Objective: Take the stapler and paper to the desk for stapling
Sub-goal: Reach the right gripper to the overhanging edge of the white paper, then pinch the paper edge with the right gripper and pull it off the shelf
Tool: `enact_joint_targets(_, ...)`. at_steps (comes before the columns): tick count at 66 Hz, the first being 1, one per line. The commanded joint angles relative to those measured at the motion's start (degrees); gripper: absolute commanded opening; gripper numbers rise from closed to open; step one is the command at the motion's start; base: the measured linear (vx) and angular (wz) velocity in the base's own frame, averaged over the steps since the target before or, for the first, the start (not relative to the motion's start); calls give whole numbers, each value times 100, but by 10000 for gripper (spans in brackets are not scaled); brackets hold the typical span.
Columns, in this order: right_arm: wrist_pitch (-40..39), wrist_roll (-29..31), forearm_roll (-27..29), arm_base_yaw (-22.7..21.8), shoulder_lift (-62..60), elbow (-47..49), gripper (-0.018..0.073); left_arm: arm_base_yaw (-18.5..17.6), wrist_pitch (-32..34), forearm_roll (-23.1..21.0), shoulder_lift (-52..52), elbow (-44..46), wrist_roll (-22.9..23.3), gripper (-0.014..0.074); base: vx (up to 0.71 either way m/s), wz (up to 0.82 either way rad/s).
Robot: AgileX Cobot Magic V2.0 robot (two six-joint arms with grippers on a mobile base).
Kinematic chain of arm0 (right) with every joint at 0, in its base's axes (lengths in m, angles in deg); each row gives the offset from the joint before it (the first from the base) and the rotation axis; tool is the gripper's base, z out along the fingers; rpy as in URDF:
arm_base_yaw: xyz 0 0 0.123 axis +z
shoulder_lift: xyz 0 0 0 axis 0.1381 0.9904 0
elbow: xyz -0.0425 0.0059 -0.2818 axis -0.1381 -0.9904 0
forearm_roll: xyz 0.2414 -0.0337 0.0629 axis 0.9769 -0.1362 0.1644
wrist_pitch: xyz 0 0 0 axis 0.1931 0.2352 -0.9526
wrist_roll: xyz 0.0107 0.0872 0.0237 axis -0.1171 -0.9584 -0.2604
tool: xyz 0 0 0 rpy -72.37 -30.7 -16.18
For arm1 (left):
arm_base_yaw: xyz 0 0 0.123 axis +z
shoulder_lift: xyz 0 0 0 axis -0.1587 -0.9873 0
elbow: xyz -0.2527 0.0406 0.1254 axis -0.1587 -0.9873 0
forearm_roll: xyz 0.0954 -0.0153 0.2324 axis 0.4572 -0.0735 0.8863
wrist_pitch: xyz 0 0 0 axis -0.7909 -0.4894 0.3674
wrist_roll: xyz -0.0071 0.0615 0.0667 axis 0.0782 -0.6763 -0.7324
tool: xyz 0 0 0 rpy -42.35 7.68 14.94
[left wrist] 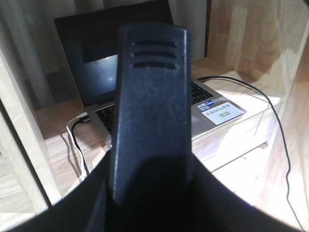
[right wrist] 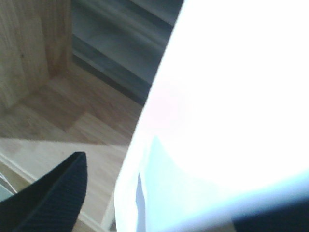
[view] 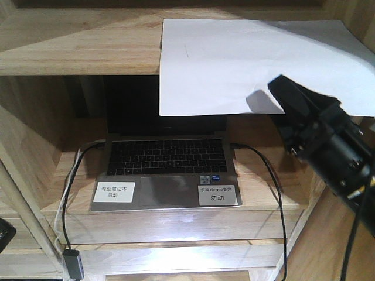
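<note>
Gripping the stapler [left wrist: 150, 72], your left pincer [left wrist: 150, 164] looks ready; your right pincer [view: 290, 93] gapes at the paper [view: 234, 64] on the shelf [view: 76, 47], ungrabbed.

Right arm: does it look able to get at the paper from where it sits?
Probably yes. The paper hangs over the front of the shelf with nothing on it, and the open right hand sits at its lower right part.

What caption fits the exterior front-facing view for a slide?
Right gripper at the paper, which overhangs a shelf above an open laptop.
</note>
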Motion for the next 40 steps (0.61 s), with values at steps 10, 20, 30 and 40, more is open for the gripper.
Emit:
enact_joint_targets(10, -869, -59, 516, 10, 128, 331, 370, -11, 681, -95, -86, 167, 54, -6, 0, 0)
enact_joint_targets(20, -1054, -134, 497, 10, 53, 258, 63, -11, 681, -95, -86, 167, 54, -6, 0, 0)
enact_joint_targets(30, -979, -119, 433, 10, -386, 6, -12, -11, 681, -95, -86, 167, 54, -6, 0, 0)
enact_joint_targets(40, -732, 21, 480, 10, -1084, -383, -8, -11, 681, -95, -86, 167, 54, -6, 0, 0)
